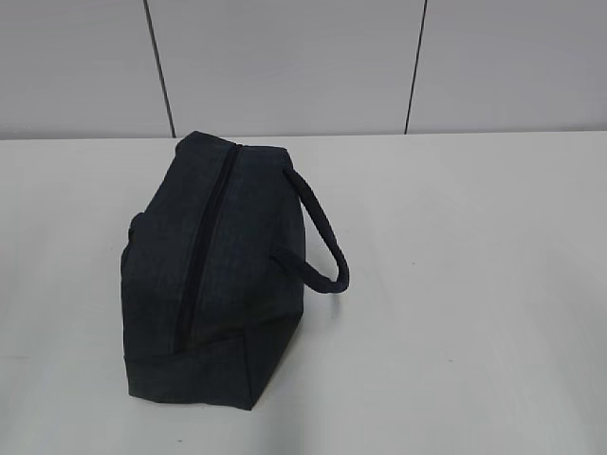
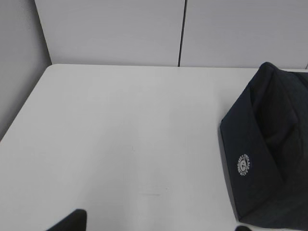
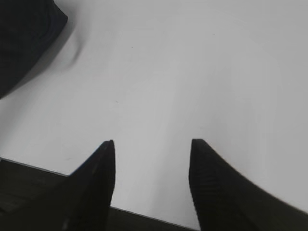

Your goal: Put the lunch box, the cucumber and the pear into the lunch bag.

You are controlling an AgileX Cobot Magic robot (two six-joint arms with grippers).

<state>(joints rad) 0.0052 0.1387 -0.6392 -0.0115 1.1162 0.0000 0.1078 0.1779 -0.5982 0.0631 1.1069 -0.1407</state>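
The dark navy lunch bag (image 1: 213, 275) stands on the white table left of centre, its top zipper (image 1: 202, 248) running front to back and looking closed, its loop handle (image 1: 322, 237) hanging to the right. The bag's end with a round white logo (image 2: 244, 165) fills the right side of the left wrist view; a corner of the bag (image 3: 26, 41) shows in the right wrist view. Lunch box, cucumber and pear are out of view. My left gripper (image 2: 159, 226) stands open over bare table, left of the bag. My right gripper (image 3: 152, 142) is open, empty, above the table's front edge.
The white table (image 1: 474, 284) stretches to the right of the bag and ends at a grey panelled wall (image 1: 285, 57) behind. The table's near edge (image 3: 144, 214) lies just under my right fingers (image 3: 98, 173). Neither arm shows in the exterior view.
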